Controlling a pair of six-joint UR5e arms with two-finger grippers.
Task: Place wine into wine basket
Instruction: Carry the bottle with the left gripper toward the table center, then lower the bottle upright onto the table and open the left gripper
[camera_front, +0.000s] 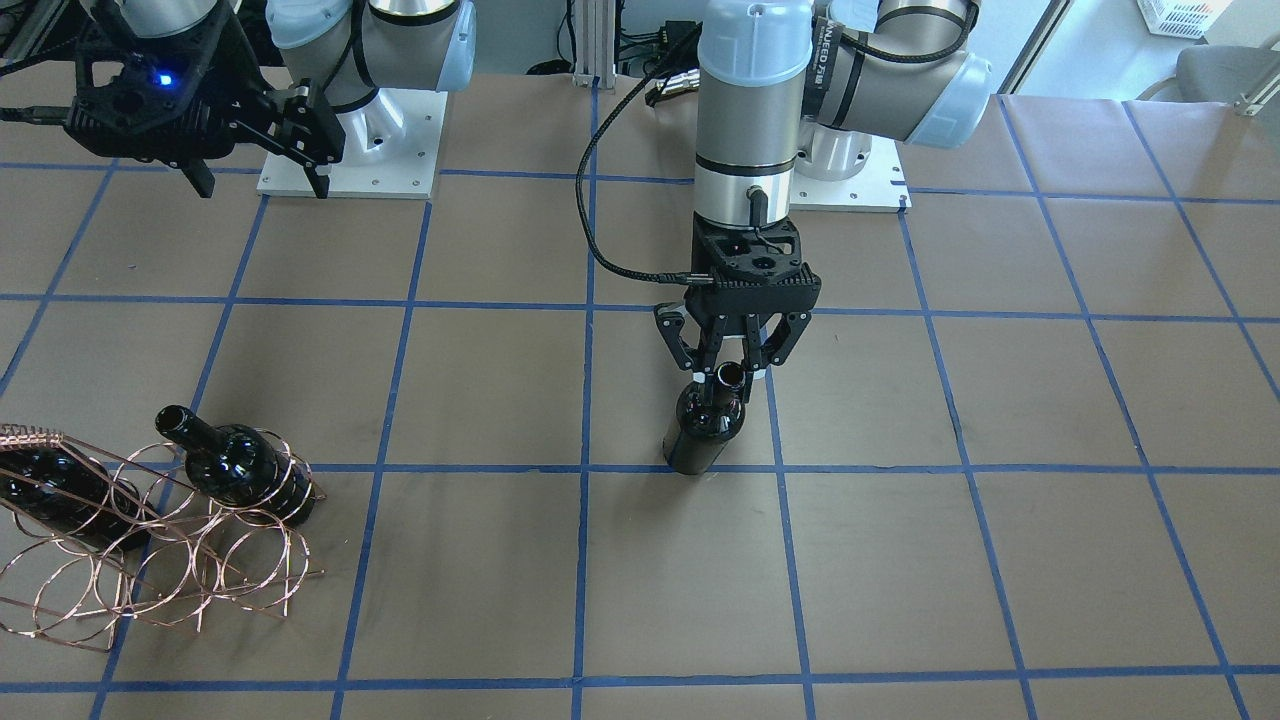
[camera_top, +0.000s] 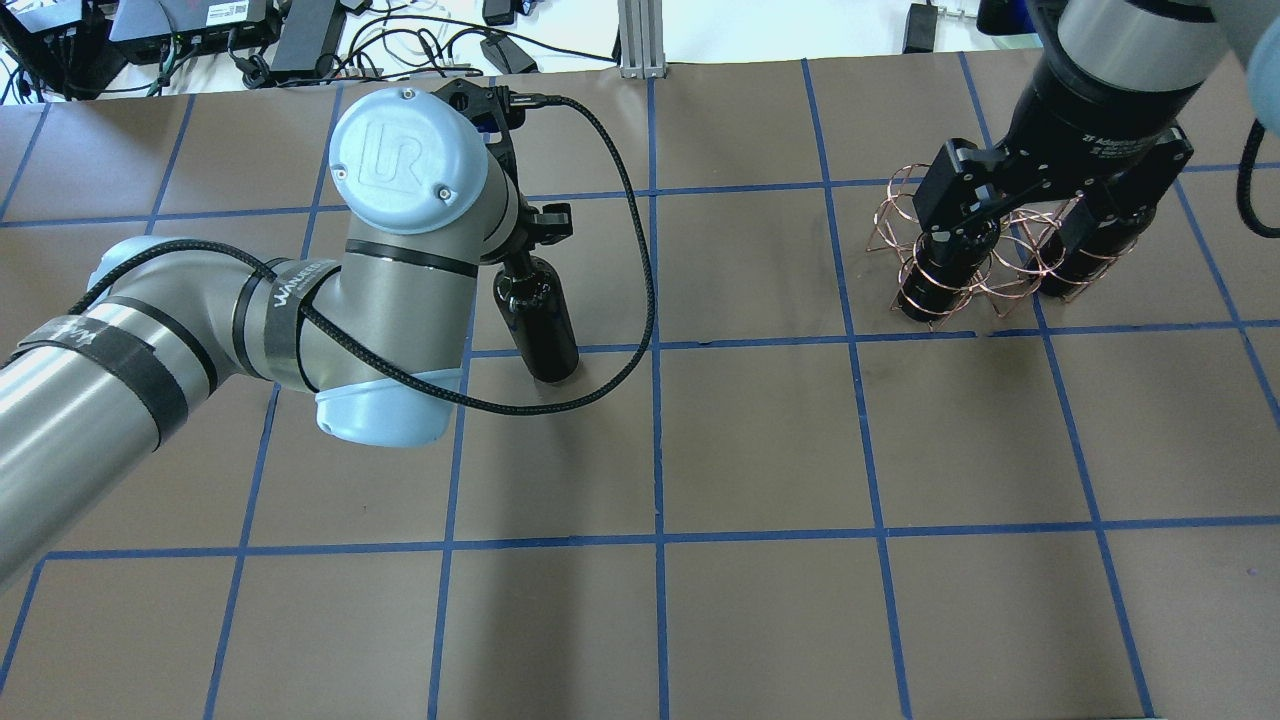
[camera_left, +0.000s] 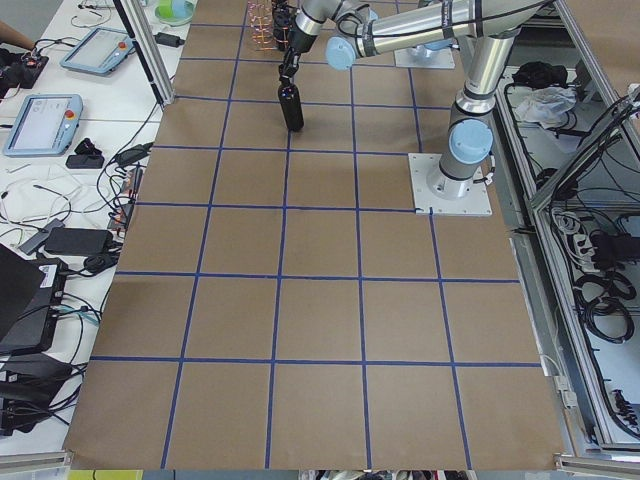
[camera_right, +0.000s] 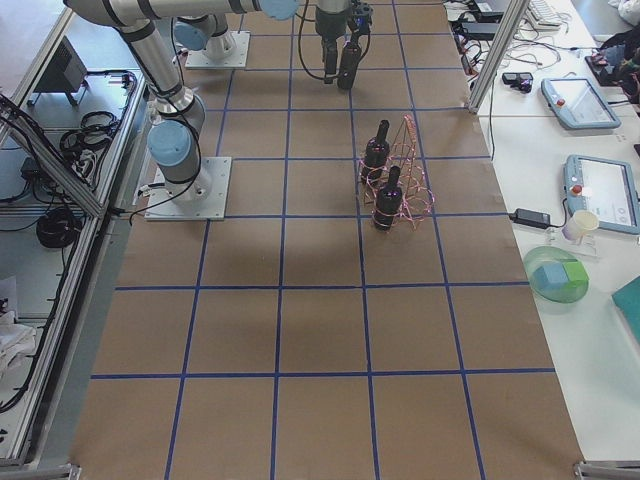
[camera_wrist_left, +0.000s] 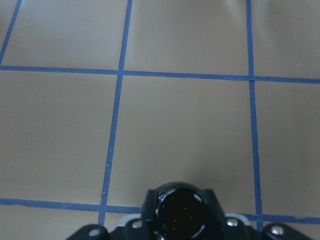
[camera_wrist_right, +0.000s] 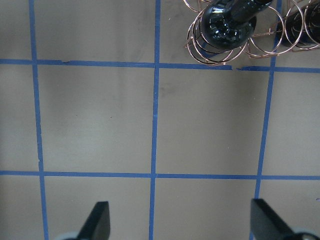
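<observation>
light: bright, even, diffuse | shadows: soft, faint on table (camera_front: 900, 560) | wrist views: slightly soft

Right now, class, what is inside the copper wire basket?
A dark bottle and a second bottle lie in the wine basket's robot-side loops; the other loops look empty. From overhead, the right gripper covers part of it.

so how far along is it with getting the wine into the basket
Done: two bottles already lie in the wine basket. In hand: the left claw is closed round the neck of the third wine bottle, which stands at a tilt on the table, well away from the basket. Left: carrying it over and slotting it into a free loop. The right claw hangs open near the basket, holding nothing.
</observation>
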